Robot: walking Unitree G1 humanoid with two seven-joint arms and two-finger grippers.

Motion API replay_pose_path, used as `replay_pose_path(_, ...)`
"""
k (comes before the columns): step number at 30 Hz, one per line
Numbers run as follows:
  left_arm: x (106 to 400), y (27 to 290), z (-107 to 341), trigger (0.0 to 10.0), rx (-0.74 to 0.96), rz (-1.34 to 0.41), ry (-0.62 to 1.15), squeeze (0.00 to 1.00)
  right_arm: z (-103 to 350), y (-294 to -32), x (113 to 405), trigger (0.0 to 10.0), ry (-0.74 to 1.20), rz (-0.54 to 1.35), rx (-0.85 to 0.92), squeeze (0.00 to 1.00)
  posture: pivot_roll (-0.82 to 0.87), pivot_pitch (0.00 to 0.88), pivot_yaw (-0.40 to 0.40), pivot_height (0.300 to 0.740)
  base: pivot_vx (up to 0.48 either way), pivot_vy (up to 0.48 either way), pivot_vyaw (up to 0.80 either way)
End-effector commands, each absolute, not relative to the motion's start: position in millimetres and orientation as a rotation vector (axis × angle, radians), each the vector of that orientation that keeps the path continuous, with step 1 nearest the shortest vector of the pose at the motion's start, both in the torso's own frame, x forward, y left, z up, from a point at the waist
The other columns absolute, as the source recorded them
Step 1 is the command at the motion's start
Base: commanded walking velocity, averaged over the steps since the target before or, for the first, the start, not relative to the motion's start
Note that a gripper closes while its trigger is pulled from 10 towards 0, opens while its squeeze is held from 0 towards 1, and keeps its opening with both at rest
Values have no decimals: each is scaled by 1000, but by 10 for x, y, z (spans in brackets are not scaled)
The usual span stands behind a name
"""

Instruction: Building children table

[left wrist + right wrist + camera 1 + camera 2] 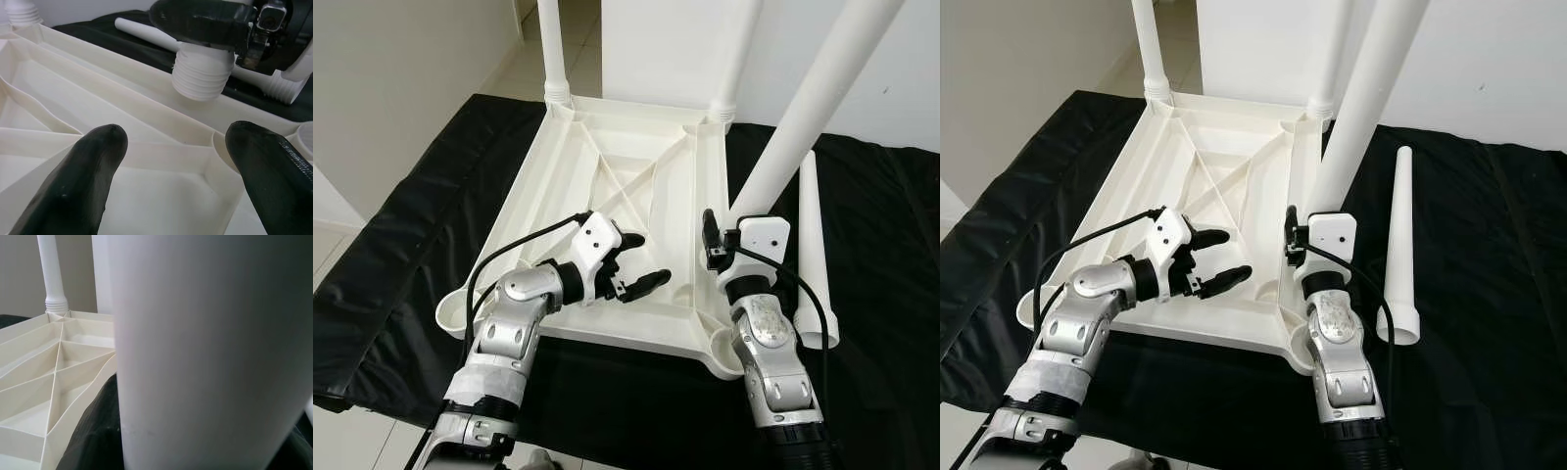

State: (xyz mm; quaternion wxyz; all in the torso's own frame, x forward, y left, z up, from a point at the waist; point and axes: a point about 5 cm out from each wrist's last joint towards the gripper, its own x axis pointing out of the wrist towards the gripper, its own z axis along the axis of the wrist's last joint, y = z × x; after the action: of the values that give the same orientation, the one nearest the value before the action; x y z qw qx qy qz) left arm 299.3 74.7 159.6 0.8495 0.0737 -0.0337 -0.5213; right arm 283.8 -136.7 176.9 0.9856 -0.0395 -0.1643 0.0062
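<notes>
From the head camera's left eye, a white plastic children's table top lies upside down on a black padded mat, its ribbed underside facing up, with two white tapered plastic legs standing upright in the two far corner sockets. The left gripper hovers over the near part of the underside with its two black fingers spread apart and nothing between them. The right gripper is clamped on a third white leg, which leans up and away to the right above the table top's right edge. A fourth loose white leg lies flat on the mat just beside that edge. The right eye repeats this layout, the loose leg lying clear of the table top. In the left wrist view, the two spread fingertips frame the ribbed underside, and beyond them the threaded end of the held leg hangs just above the table's rim. The right wrist view has the held leg close across it, with one upright leg and the ribbed underside behind.
</notes>
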Motion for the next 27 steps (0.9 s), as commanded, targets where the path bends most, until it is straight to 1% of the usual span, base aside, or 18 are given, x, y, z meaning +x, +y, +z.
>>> replay_pose_path(1, 3113, 870, 1570, 10000, 128, -728, -65, 0, 1789, -1383, 2806, 10000, -353, -3, -85, 0, -9, 55, -14, 740, 0, 0, 0)
replay_pose_path(3, 3105, 890, 1552, 10000, 95, -660, -64, 0, 1783, -1434, 2799, 10000, -362, -44, -94, 0, -9, 54, -18, 740, 0, 0, 0)
replay_pose_path(4, 3105, 890, 1552, 10000, 95, -660, -64, 0, 1783, -1434, 2799, 10000, -362, -44, -94, 0, -9, 54, -18, 740, 0, 0, 0)
replay_pose_path(5, 3119, 918, 1569, 10000, 67, -610, -75, 0, 1783, -1449, 2807, 10000, -362, -55, -93, 0, -8, 53, -18, 740, 0, 0, 0)
replay_pose_path(8, 3125, 941, 1589, 10000, 61, -576, -89, 0, 1786, -1452, 2809, 10000, -367, -57, -93, 0, -7, 53, -19, 740, 0, 0, 0)
replay_pose_path(9, 3147, 995, 1621, 10000, 21, -509, -105, 0, 1800, -1462, 2820, 10000, -372, -69, -96, 0, -4, 52, -19, 740, 0, 0, 0)
replay_pose_path(10, 3147, 995, 1621, 10000, 21, -509, -105, 0, 1800, -1462, 2820, 10000, -372, -69, -96, 0, -4, 52, -19, 740, 0, 0, 0)
replay_pose_path(12, 3188, 1084, 1619, 10000, -37, -422, -92, 0, 1816, -1462, 2838, 10000, -380, -59, -72, 0, 0, 48, -20, 740, 0, 0, 0)
replay_pose_path(14, 3205, 1151, 1612, 10000, -47, -373, -90, 0, 1821, -1471, 2863, 10000, -380, -61, -73, 0, 0, 36, -24, 740, 0, 0, 0)
replay_pose_path(16, 3205, 1151, 1612, 10000, -47, -373, -90, 0, 1821, -1471, 2863, 10000, -380, -61, -73, 0, 0, 36, -24, 740, 0, 0, 0)
replay_pose_path(20, 3238, 1268, 1597, 10000, -6, -338, -92, 0, 1804, -1486, 2944, 10000, -377, -46, -88, 0, -5, 6, -33, 740, 0, 0, 0)
replay_pose_path(25, 3292, 1325, 1613, 10000, -13, -301, -97, 0, 1770, -1508, 2995, 10000, -361, -40, -113, 0, -2, 0, -35, 740, 0, 0, 0)
replay_pose_path(27, 3334, 1340, 1682, 10000, -31, -255, -126, 0, 1769, -1540, 3032, 10000, -359, -44, -114, 0, -5, 0, -32, 740, 0, 0, 0)
